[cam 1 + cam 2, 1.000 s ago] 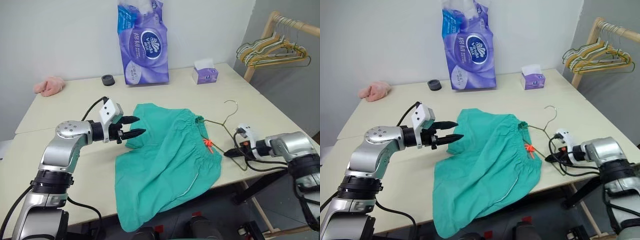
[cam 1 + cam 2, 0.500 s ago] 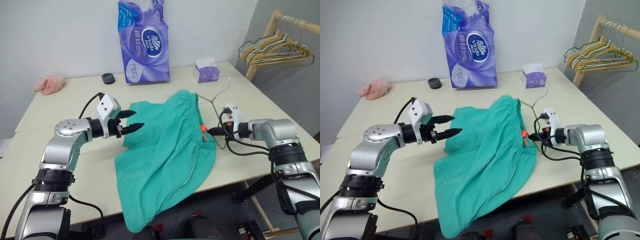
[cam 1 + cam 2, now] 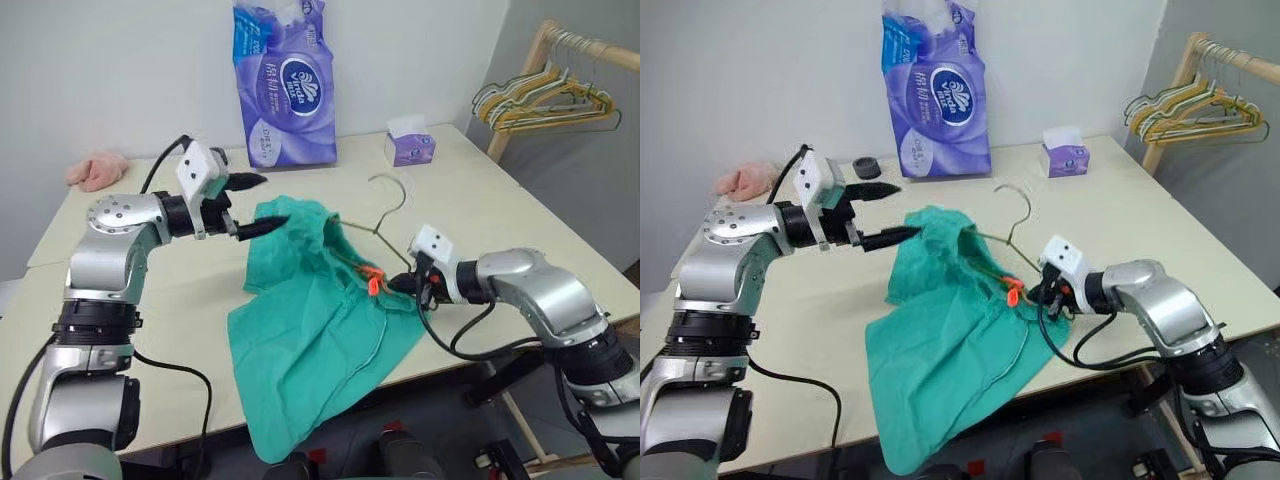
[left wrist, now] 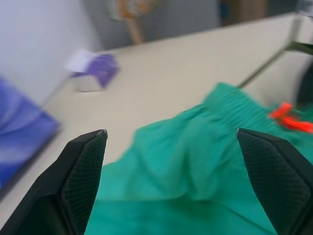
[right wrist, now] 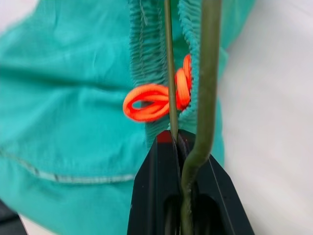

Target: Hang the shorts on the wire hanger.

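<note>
The right gripper [image 3: 408,283] pinches one corner of the wire hanger [image 3: 375,222], whose arm is threaded into the waistband of the teal shorts [image 3: 320,330]. The left gripper [image 3: 258,203], fingers spread wide and empty, hovers just beside the raised fabric. With one hand gripping, the shorts may slide off the tilted wire, apparently only partly threaded. Beyond the grippers, the cream table [image 3: 500,200] carries a tissue pack [image 3: 283,85], tissue box [image 3: 410,148] and pink cloth [image 3: 96,170]; spare hangers [image 3: 545,105] hang nearby.
</note>
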Available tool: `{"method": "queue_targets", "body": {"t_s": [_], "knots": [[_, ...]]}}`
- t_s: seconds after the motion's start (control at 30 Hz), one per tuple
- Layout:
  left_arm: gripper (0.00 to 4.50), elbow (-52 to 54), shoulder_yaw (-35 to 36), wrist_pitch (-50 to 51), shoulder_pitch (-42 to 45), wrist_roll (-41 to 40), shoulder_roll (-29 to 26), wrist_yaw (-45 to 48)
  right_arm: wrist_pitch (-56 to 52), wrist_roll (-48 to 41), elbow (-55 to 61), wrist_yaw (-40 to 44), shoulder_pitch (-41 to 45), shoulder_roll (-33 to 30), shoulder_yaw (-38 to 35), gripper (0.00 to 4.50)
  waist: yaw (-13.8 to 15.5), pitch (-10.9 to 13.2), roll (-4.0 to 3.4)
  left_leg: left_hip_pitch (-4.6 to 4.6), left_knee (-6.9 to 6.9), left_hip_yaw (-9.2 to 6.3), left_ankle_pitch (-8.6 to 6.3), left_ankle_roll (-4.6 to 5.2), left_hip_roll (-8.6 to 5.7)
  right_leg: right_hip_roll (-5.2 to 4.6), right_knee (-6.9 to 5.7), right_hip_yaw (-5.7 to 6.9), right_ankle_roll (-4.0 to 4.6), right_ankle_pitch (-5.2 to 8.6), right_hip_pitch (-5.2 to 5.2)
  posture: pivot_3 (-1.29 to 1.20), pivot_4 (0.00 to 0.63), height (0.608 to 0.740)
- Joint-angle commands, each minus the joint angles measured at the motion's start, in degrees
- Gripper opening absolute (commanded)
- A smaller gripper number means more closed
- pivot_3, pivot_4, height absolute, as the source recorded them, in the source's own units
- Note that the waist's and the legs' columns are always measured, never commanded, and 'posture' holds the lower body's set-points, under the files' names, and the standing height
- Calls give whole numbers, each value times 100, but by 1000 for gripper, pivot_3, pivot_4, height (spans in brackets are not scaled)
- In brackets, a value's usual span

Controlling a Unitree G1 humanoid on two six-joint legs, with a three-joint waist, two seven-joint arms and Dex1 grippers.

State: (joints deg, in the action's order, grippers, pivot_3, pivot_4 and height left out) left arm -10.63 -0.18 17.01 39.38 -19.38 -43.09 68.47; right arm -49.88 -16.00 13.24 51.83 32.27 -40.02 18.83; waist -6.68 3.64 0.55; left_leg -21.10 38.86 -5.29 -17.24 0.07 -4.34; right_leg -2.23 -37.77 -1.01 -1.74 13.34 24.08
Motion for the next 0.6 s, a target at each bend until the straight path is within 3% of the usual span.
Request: {"method": "queue_targets", "body": {"t_s": [0.03,0.33,0.6], "knots": [[4478,226,-317,-116,51,71,-188,607,463,199,325,130,81,-144,50,0,5,0,0,0,0,-2,0,0,1,0,0,3,0,0,0,-168,12,740],[4478,-457,-901,-1217,117,916,-52,779,1056,550,705,394,-11,-400,301,0,11,0,0,0,1,-1,0,1,1,1,1,2,0,0,-1,-184,12,740],[4478,-513,-938,-1322,119,952,115,1044,1159,668,907,496,-65,-455,333,0,7,-2,4,-1,5,-1,-1,2,1,0,1,2,0,0,-2,-196,9,740]]}}
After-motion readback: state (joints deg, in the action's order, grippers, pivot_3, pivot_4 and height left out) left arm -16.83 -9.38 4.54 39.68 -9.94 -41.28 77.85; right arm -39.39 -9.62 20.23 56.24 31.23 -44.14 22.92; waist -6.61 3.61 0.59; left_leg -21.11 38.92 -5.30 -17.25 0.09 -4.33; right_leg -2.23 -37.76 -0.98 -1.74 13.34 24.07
